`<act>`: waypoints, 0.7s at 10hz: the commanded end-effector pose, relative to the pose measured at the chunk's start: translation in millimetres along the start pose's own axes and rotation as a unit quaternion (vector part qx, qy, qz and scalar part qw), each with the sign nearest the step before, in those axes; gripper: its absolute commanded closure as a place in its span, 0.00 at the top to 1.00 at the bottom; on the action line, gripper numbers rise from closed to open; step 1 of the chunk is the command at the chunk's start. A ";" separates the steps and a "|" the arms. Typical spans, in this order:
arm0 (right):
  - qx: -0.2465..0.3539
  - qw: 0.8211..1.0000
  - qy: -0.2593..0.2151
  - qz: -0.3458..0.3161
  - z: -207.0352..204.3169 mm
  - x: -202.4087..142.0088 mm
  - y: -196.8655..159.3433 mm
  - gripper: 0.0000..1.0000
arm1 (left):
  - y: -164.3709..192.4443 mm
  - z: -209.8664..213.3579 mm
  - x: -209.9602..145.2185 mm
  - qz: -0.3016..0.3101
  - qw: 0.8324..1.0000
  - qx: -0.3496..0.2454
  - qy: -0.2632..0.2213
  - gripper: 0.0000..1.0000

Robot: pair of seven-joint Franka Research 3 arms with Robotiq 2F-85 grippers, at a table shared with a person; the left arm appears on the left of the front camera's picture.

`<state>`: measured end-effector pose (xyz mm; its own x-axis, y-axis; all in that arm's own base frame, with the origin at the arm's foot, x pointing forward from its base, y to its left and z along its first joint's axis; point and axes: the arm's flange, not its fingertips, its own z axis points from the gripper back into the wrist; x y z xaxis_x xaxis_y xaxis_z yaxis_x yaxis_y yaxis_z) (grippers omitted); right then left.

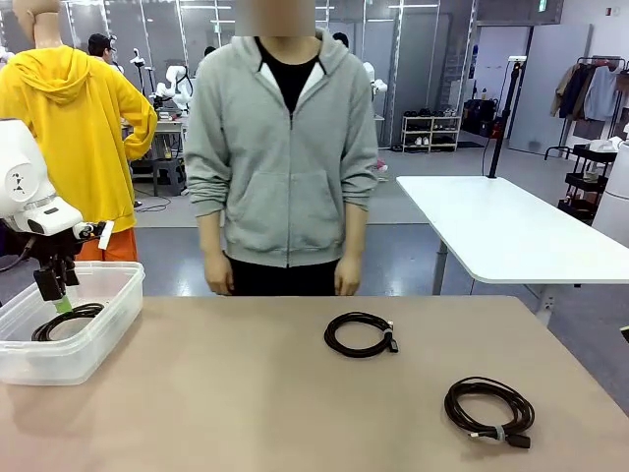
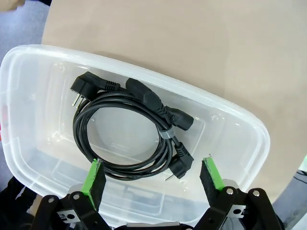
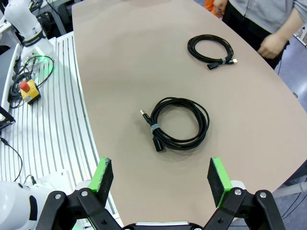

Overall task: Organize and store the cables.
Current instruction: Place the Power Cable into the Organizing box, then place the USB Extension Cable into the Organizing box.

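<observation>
Counting two cables stored, two left out.
My left gripper (image 2: 152,165) hangs spread and empty over the binned cables (image 2: 148,98) in the clear bin (image 1: 98,344); the middle cable (image 1: 356,352) and near cable (image 1: 488,383) wait on the table (image 1: 246,413), my right gripper (image 3: 159,163) gaping off to the side of the near one.

A robotics lab: white robot arm (image 1: 29,187) at the table, yellow emergency-stop box (image 3: 26,91) by the slotted aluminium base (image 3: 57,124), glass partitions (image 1: 147,29) and a white worktable (image 1: 501,231) behind.
</observation>
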<state>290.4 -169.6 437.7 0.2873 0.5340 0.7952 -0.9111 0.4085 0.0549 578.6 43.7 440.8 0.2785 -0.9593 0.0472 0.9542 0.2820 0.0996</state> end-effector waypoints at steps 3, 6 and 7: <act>0.000 1.000 -0.006 0.003 1.2 1.7 -0.5 1.00 | 2.5 0.2 -1.3 0.002 1.000 0.001 0.000 1.00; 0.000 1.000 -0.006 0.003 1.2 1.7 -0.5 1.00 | 2.5 0.2 -1.3 0.002 1.000 0.001 0.000 1.00; 0.000 1.000 -0.006 0.003 1.2 1.7 -0.5 1.00 | 2.5 0.2 -1.3 0.002 1.000 0.001 0.000 1.00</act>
<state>290.4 -169.6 437.7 0.2873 0.5340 0.7952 -0.9111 0.4085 0.0549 578.6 43.7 440.8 0.2786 -0.9593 0.0472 0.9542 0.2820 0.0996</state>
